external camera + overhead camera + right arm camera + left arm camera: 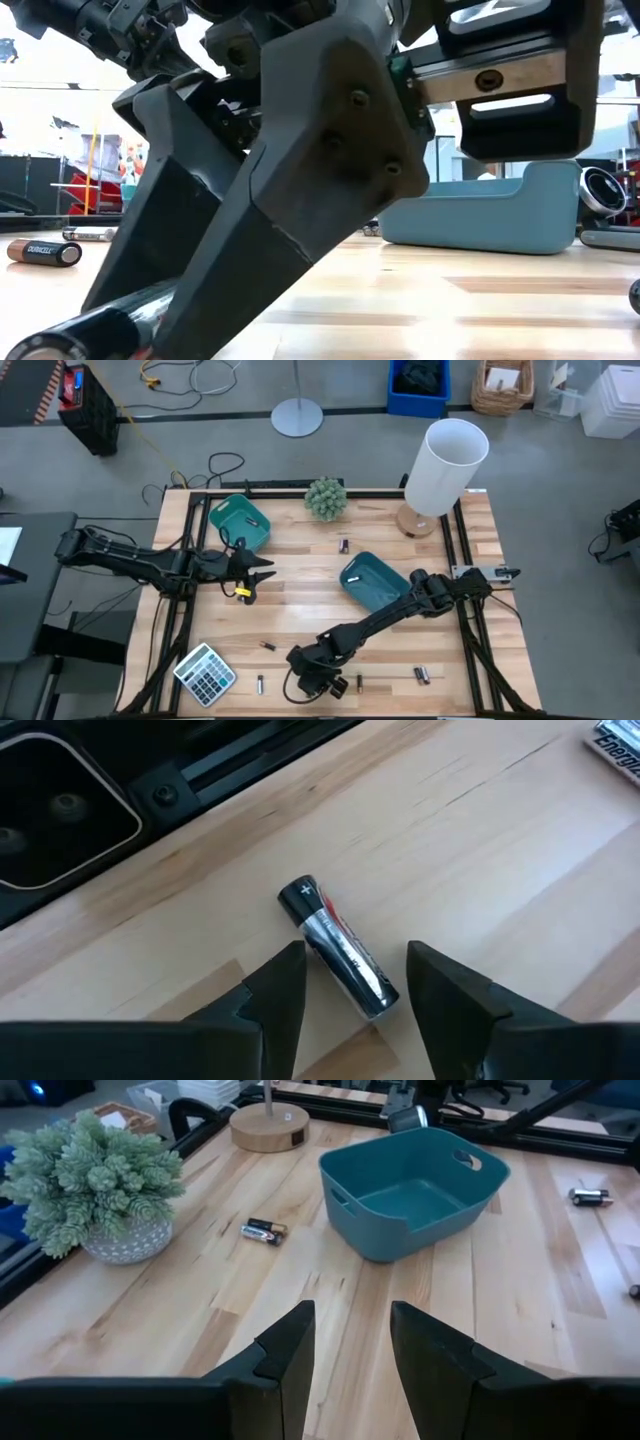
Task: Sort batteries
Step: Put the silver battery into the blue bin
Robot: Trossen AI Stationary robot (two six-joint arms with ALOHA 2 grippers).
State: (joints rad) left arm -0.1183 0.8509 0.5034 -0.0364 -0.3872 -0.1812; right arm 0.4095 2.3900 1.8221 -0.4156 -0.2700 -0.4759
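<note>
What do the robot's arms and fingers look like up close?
Both arms are dark, nearly black, built of jointed segments. The left gripper and right gripper each end in two thick, matte dark fingers with angled, wedge-like tips. In the low view, round screw heads dot one finger's side, and in the high view a yellow marking shows near the left wrist.

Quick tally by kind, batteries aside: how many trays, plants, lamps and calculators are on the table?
Teal trays: 2
Potted plant: 1
Lamp: 1
Calculator: 1
Total: 5
</note>
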